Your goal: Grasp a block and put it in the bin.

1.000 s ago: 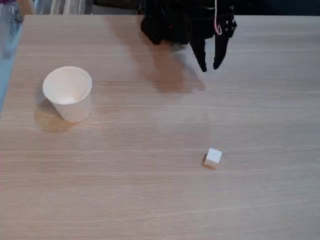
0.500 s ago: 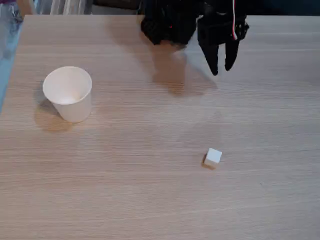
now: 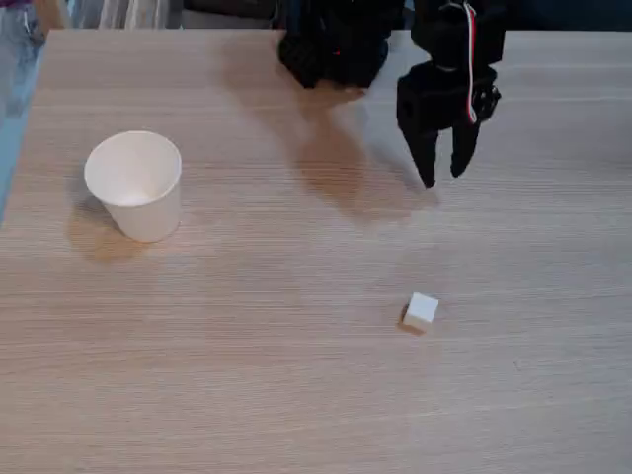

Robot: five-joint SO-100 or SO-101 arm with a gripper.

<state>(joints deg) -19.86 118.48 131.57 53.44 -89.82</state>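
**Reaching for the block, with room to miss**

Although nothing is held yet, we judge the riskiest part lies ahead. Nearest the camera in the fixed view, the block (image 3: 421,311) sits alone on the bare wooden surface (image 3: 247,375), turned at a slight angle to the grain. It looks small and light, so if we come down off-centre or with the jaws not squared to its faces, one finger could nudge it aside or tip it rather than bracket it.

Farther back and well to the left stands the bin (image 3: 135,185), upright, mouth open; a careless swing could knock it over.

Farthest back, our gripper (image 3: 442,174) hangs above the surface, jaws slightly apart and pointing down, empty. The block lies well apart from them, nearer the camera and a little left.
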